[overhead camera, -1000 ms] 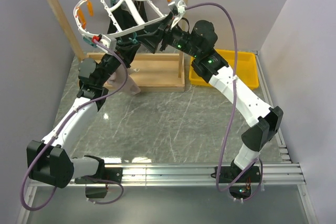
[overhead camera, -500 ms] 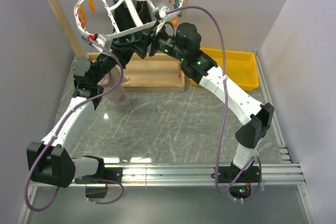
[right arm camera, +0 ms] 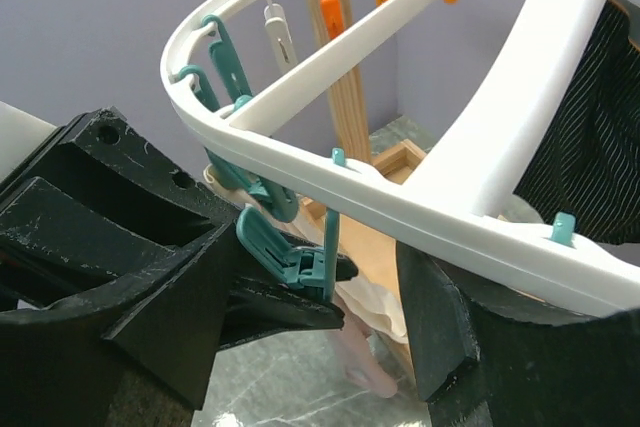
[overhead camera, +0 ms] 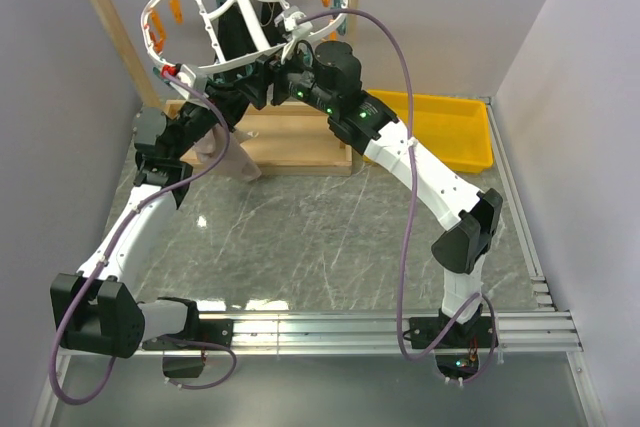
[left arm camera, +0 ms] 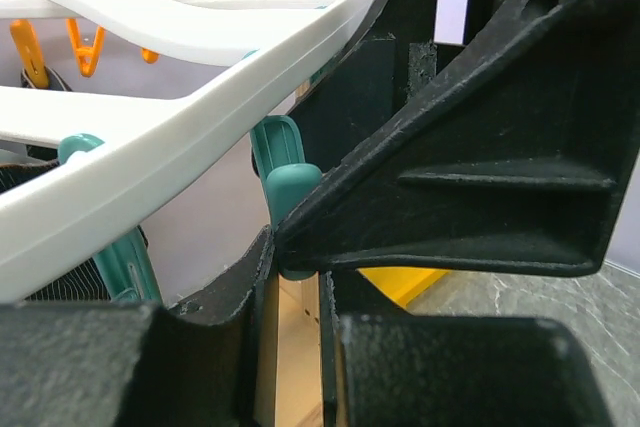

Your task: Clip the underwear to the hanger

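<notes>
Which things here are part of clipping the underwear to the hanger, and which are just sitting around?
Part of the job:
- underwear
- hanger
- teal clothespin

Just lying about:
- yellow bin
- wooden rack
- black garment

Top external: high behind the near edge, facing down on my table (overhead camera: 330,217).
Wrists: I look close under the hanger (left arm camera: 200,97); both share its rim.

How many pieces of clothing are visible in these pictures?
2. The pink underwear dangles beside the left arm. A black garment hangs under the white hanger. Others may be hidden behind the arms.
</notes>
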Robot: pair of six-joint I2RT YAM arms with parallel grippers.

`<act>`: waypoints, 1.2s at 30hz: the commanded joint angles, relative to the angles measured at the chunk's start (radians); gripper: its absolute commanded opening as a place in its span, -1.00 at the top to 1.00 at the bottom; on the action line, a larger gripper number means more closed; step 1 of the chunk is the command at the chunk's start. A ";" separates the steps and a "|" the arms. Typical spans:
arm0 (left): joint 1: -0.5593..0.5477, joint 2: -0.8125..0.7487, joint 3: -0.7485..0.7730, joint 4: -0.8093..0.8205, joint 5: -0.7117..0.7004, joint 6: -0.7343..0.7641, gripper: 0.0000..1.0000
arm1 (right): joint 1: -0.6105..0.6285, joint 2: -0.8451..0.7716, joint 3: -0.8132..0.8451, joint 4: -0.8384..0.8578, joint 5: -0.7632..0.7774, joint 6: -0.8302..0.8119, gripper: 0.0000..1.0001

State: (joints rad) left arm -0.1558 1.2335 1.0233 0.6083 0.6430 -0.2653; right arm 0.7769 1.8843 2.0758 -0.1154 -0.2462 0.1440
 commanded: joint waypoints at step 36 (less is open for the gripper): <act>-0.001 -0.178 0.106 -0.655 0.317 0.662 0.03 | 0.027 0.050 0.135 0.014 0.105 0.072 1.00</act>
State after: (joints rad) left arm -0.1520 1.1015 1.0634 0.1886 0.8486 0.1154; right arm 0.7979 1.9221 2.1620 -0.1356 -0.1566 0.2192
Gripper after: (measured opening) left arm 0.474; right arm 0.157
